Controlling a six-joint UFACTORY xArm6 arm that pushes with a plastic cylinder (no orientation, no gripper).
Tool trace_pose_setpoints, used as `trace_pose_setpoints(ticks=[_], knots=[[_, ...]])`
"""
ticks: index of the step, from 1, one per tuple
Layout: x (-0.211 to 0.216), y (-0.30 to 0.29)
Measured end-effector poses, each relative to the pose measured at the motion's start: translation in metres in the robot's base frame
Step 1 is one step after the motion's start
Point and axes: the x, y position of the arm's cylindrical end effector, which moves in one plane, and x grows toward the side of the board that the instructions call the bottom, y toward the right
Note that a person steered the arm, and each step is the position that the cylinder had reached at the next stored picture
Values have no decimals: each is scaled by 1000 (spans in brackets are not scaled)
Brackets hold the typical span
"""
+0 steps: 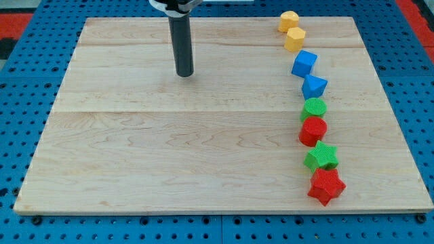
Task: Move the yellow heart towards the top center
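Now my tip (184, 74), a plain rod end grasping nothing, rests on the counter (169, 149) in the upper middle, touching no block. Well off to the view's right and slightly higher, at the top edge, lies the yellow heart (289, 20), with a yellow hexagon (295, 38) just below it. Down the right side from there run a blue cube (304, 63), blue triangle (314, 86), green round block (314, 107), red round block (313, 129), green star (322, 156) and red star (326, 186).
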Motion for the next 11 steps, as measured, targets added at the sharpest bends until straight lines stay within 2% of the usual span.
trace_pose_setpoints(ticks=[1, 2, 3, 5, 6, 7, 9, 10, 11], knots=[[-11, 55], [-76, 125], [-142, 171], [-159, 170], [-159, 193], [-159, 226], [-145, 330], [-110, 245], [-112, 164]])
